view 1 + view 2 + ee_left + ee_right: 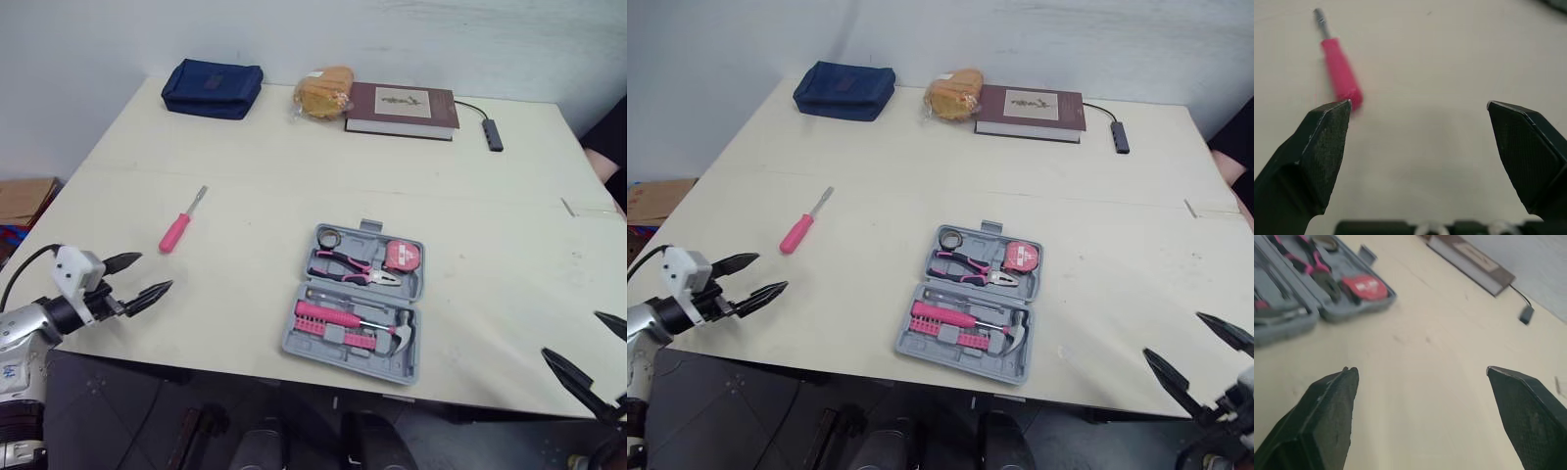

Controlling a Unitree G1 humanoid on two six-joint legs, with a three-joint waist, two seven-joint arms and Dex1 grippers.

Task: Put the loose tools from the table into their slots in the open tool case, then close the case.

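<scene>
One loose screwdriver (176, 231) lies on the table (245, 166) left of the open tool case (291, 340), ahead of my left gripper (155, 271), jaws spread and empty; my right gripper (571, 335) gapes empty too. A one-sided nudge could roll the round handle away.

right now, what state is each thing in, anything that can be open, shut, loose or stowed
tool case: open, lying flat
screwdriver: loose, outside the case
pliers: in its slot
tape measure: in its slot
hammer: in its slot
left gripper: open, empty
right gripper: open, empty
book: closed
</scene>
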